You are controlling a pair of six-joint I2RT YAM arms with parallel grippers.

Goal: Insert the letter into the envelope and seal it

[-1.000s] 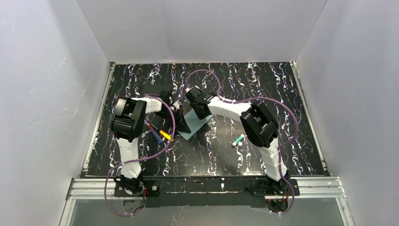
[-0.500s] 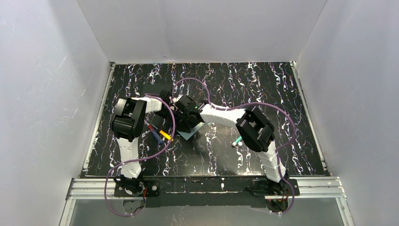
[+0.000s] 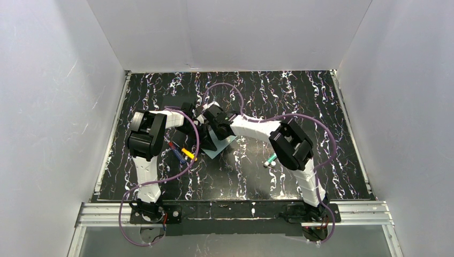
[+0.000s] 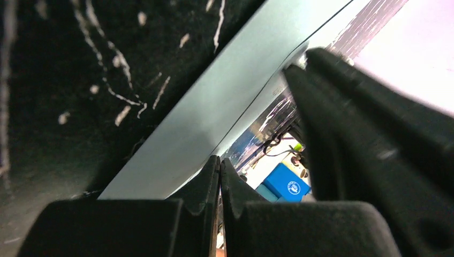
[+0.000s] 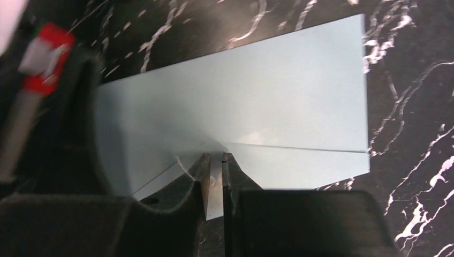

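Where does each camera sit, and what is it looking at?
Top camera: above and behind the robot, looking down at the table; the left arm and right arm show whole.
Left wrist: on the left arm, looking low along the envelope; the shut left gripper shows.
Right wrist: on the right arm, looking down on the envelope; the shut right gripper slides along its flap.
Shared: both wrist views show the envelope and the table.
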